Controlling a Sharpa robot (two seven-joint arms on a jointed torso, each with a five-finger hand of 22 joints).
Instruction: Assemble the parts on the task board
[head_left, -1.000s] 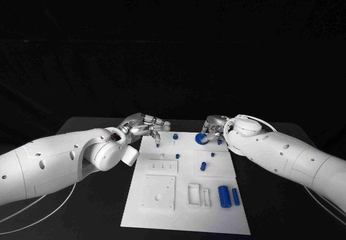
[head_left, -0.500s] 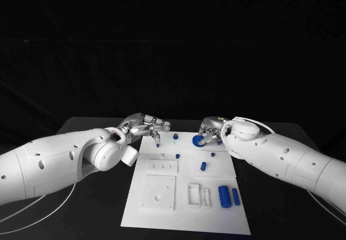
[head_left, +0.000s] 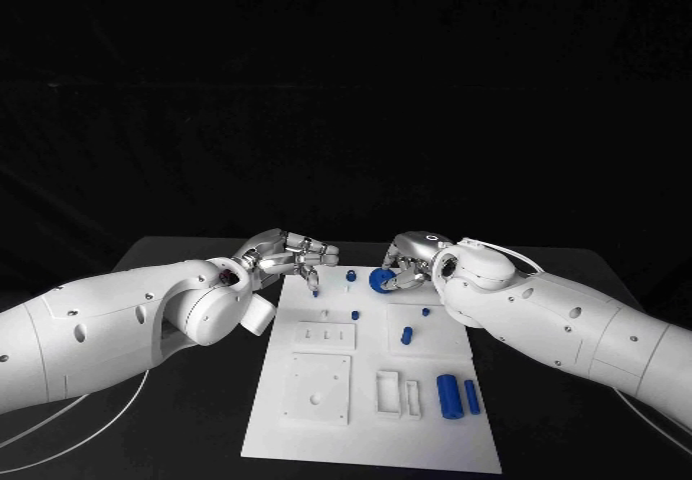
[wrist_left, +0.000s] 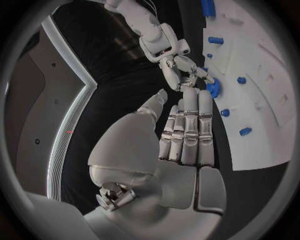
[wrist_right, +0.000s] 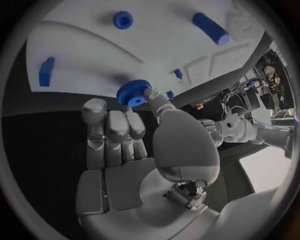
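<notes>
The white task board (head_left: 372, 400) lies in the middle of the black table. My right hand (head_left: 410, 256) hovers over its far edge and pinches a blue gear (head_left: 382, 280) between thumb and a finger; the right wrist view shows the gear (wrist_right: 131, 93) at the fingertips, above the board (wrist_right: 81, 45). My left hand (head_left: 296, 254) is at the board's far left corner, fingers partly bent and holding nothing, above a small blue peg (head_left: 315, 290). In the left wrist view the left hand (wrist_left: 186, 131) faces the right hand (wrist_left: 180, 67) and the gear (wrist_left: 214, 90).
A blue peg (head_left: 351, 273) stands between the hands. Three more pegs (head_left: 407, 333) stand mid-board. Two blue cylinders (head_left: 447, 392) lie at the near right, beside a white rectangular frame (head_left: 391, 390). White cables (head_left: 87, 405) lie on the table at left.
My right hand has carried the blue gear to the left along the board's far edge, closer to my left hand. The left hand has stayed where it was.
</notes>
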